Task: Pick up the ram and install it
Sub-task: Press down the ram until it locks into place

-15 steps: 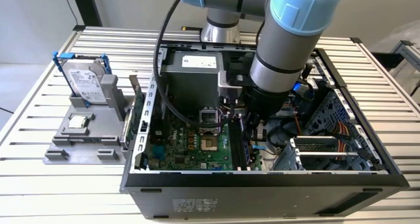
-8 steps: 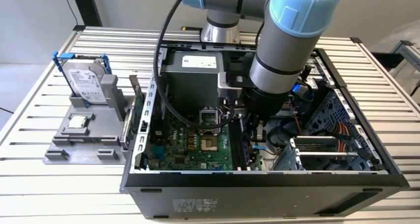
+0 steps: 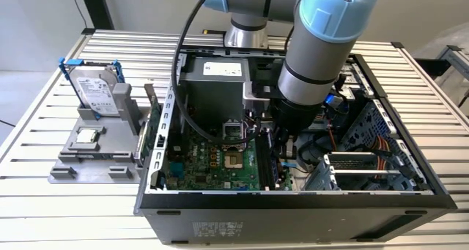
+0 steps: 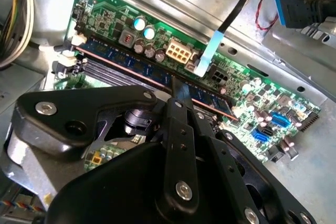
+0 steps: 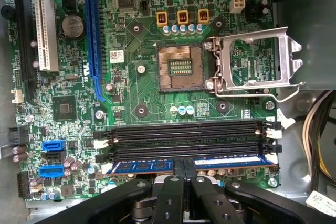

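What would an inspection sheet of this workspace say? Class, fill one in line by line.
Surface: slatted metal table carrying an open computer case.
Job's things: ram lying along the motherboard slot nearest the pincer; two neighbouring slots empty.
Clutter: grey holder at the exterior view's left, with a hard drive standing in it and a processor chip lying on it; processor socket open and empty.
Grippers: pincer closed on the ram's middle.
Cables: black cable looping from the arm; wire bundle at the case edge.
Surroundings: pale wall and floor behind the table, a dark post at the back left, a metal frame at the right.
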Controlling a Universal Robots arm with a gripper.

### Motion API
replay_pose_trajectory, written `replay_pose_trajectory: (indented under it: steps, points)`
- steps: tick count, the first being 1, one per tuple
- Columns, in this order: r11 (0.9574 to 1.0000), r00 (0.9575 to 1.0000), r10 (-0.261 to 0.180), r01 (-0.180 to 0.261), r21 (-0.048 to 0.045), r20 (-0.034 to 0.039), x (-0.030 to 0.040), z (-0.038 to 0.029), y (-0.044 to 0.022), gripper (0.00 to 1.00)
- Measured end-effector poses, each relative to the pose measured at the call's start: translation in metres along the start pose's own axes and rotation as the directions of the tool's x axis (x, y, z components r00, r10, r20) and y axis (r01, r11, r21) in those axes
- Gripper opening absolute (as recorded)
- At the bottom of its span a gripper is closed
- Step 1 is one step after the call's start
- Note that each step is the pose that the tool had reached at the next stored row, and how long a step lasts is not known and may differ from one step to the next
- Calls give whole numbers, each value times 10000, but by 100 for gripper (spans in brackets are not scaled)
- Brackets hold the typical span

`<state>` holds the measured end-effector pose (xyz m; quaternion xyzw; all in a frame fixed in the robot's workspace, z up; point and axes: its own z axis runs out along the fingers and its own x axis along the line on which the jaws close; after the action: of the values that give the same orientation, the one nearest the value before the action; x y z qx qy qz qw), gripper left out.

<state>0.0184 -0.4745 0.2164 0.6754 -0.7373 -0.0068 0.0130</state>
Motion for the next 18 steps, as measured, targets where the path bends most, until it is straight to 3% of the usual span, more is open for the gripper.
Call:
replay_pose_trajectory:
  steps: [3, 7, 15, 18]
  points:
    - [10000, 10000, 1, -1, -1, -10, -3, -10, 0, 0]
    - [10000, 10000, 0, 0, 5, 51, -3, -50, -2, 0]
    - [10000, 10000, 0, 1, -66, 22, 3, -367, 6, 0]
    - [10000, 10000, 0, 0, -73, 22, 4, -456, 8, 0]
